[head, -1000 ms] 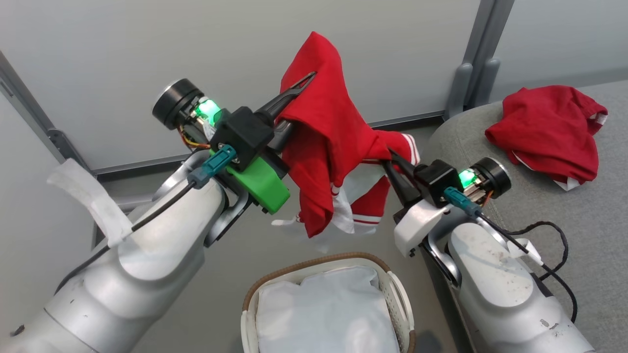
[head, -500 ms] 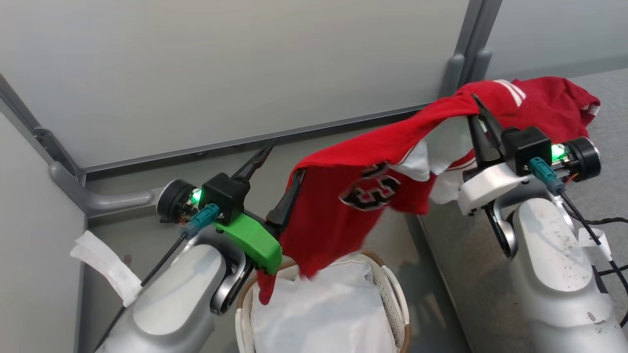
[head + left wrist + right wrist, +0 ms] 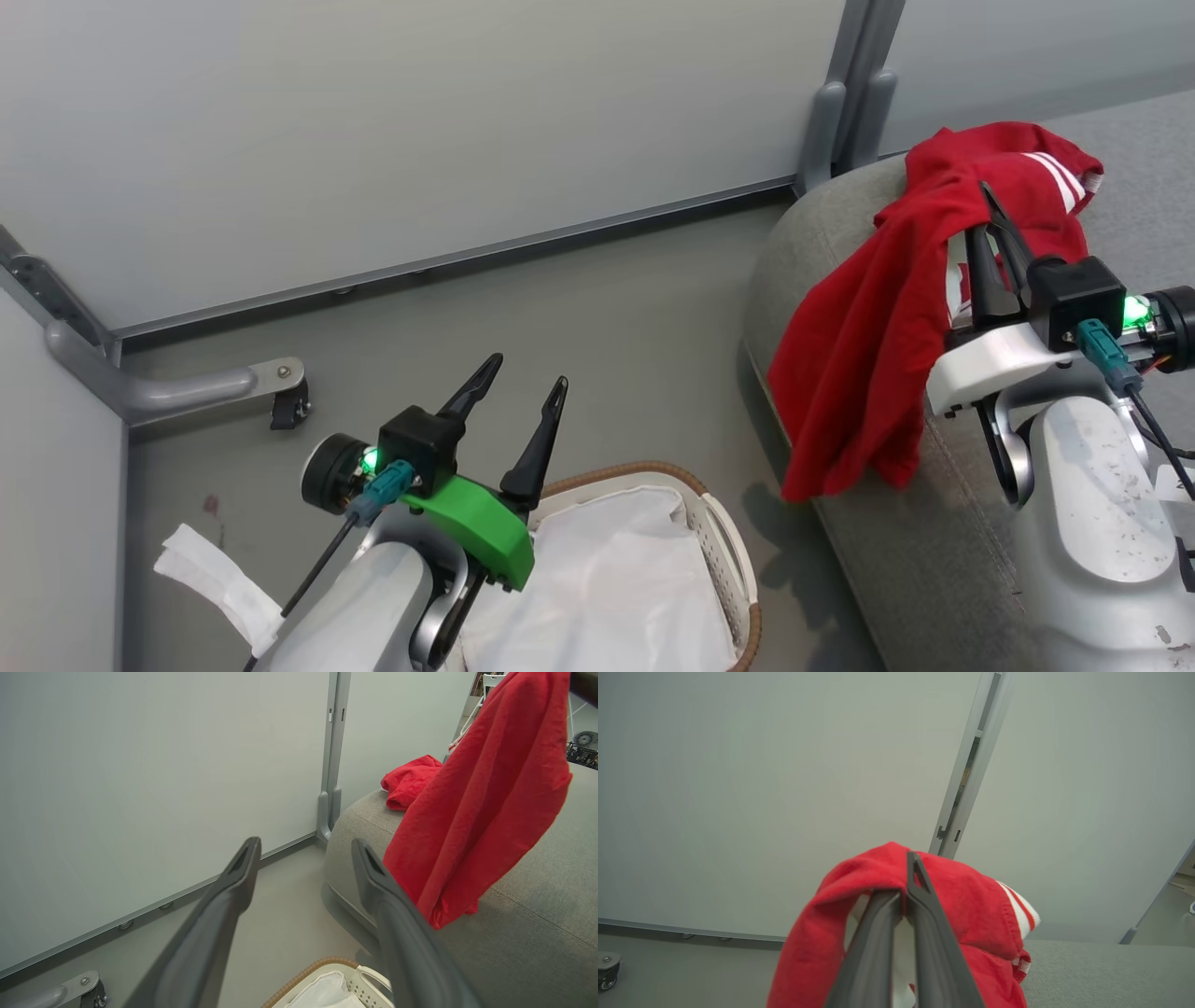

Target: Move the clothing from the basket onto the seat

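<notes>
Pale grey wall [image 3: 373,140]: flat panels stood behind everything, joined by a metal post [image 3: 840,93] at the far corner of the seat.
Seat [image 3: 812,261]: grey upholstered sofa with a rounded corner filled the right side, beside the basket.
Floor [image 3: 607,336]: plain grey, between wall, seat and basket.
Held garment [image 3: 868,355]: bright red with white stripes at its top, it hung from the right gripper over the seat's left edge, by its rounded far corner, its lower end dangling down past the edge; whether it touched the upholstery could not be told.
Basket [image 3: 733,560]: white plastic with a brown woven rim, it sat on the floor just below the left gripper, showing a white liner [image 3: 607,579] and no red cloth in the visible part.
Second garment [image 3: 409,781]: crumpled red heap lay on the seat near the post.
Right gripper [image 3: 980,210]: fingers were pinched together on the held garment's top edge, pointing up above the seat.
Left gripper [image 3: 525,371]: fingers were spread wide with nothing between them, above the basket's far rim.
</notes>
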